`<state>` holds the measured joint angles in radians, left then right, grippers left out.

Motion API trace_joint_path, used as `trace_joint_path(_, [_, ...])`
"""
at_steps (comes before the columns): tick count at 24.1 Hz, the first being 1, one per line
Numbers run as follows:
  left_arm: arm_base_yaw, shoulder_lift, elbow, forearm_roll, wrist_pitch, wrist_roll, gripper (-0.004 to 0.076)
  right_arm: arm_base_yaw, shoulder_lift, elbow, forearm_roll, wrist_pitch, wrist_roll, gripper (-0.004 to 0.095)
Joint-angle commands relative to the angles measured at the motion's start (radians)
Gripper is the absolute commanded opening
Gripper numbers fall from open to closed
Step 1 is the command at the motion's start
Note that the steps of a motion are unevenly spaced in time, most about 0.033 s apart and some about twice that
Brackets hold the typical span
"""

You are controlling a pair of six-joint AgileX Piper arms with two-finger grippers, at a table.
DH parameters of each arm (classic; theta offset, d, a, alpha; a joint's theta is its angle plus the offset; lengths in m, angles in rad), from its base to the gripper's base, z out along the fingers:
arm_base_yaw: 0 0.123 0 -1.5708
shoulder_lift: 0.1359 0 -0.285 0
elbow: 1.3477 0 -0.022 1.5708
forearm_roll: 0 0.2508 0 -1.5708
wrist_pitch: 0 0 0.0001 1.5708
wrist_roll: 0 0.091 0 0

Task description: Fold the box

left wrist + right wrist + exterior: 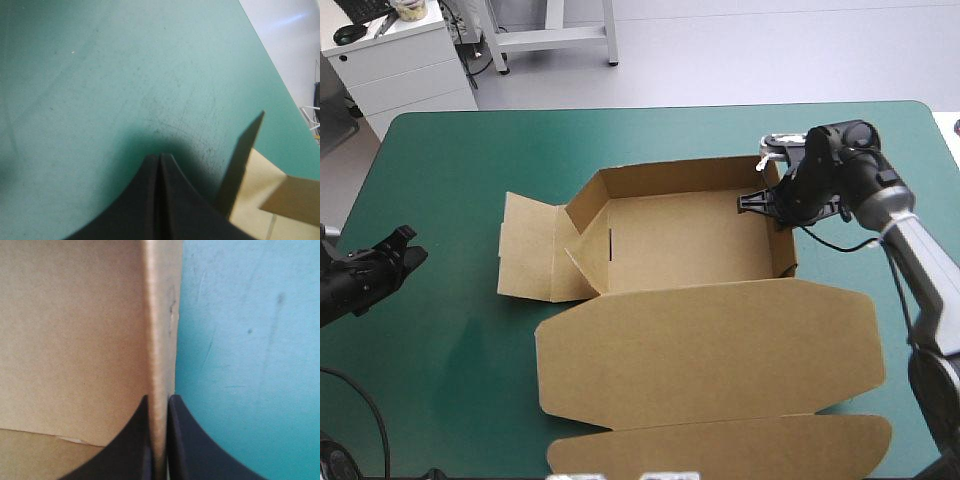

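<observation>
Left to right. The left hand (pixel 408 248) is hovering over the bare teal-green desk (pixel 450 340) near its left edge, well apart from the box (pixel 680 250). In its own wrist view its black fingers (pixel 145 200) are meeting in one pointed arch and holding nothing, with a corner of brown board showing off to one side.

The box is lying at the middle of the desk, toward the right. We are seeing an open tray with the far wall raised, the left flap (pixel 528 258) reaching out over the desk, and the lid (pixel 710 345) spreading flat toward the near edge.

The right hand (pixel 752 201) is gripping the right wall (pixel 786 245) near the far right corner. One finger is sitting inside the tray and the other outside, and they are all but closed with the board between them, as its wrist view is showing (pixel 159 402).

We are judging the step in hand to be the setting of this right wall. To do it well, the pinch should be staying square to the board and firm enough to be holding the wall upright without creasing it. Any push should be running along the fold line, not across it, so that the tray is not sliding. The left side is not yet raised — we are expecting that flap to need the idle left hand.
</observation>
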<state>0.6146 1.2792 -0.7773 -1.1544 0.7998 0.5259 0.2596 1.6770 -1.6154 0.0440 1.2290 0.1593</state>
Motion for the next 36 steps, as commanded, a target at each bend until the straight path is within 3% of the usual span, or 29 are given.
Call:
trace_joint_path(1, [0.001, -0.024, -0.023, -0.055, 0.000, 0.002, -0.0010, 0.001, -0.186, -0.041, -0.044, -0.011, -0.028, -0.0008])
trace_joint_path(10, [0.001, -0.024, -0.023, -0.016, -0.009, 0.065, -0.0010, 0.001, -0.440, -0.041, -0.019, -0.011, -0.099, -0.0009])
trace_joint_path(15, [0.001, -0.024, -0.023, -0.013, 0.087, 0.145, 0.0004, 0.001, -0.455, -0.041, 0.085, -0.068, -0.141, -0.0020])
trace_joint_path(17, [0.001, -0.024, -0.023, -0.016, 0.105, 0.170, 0.0050, 0.001, -0.445, -0.041, 0.112, -0.091, -0.183, -0.0020])
trace_joint_path(20, [-0.001, -0.024, -0.023, -0.017, 0.110, 0.209, 0.0191, 0.001, -0.426, -0.043, 0.172, -0.119, -0.202, -0.0020])
trace_joint_path(21, [-0.001, -0.024, -0.023, -0.019, 0.110, 0.211, 0.0264, 0.001, -0.423, -0.043, 0.183, -0.127, -0.202, -0.0020])
trace_joint_path(23, [-0.001, -0.024, -0.023, -0.019, 0.102, 0.211, 0.0522, 0.001, -0.401, -0.043, 0.193, -0.137, -0.210, -0.0020])
trace_joint_path(24, [-0.009, -0.024, -0.023, -0.019, 0.100, 0.211, 0.0584, 0.001, -0.390, -0.043, 0.195, -0.133, -0.210, -0.0020])
trace_joint_path(36, [-0.273, -0.024, -0.023, -0.011, 0.145, 0.275, 0.0608, 0.001, -0.238, -0.045, 0.277, -0.202, -0.291, -0.0020])
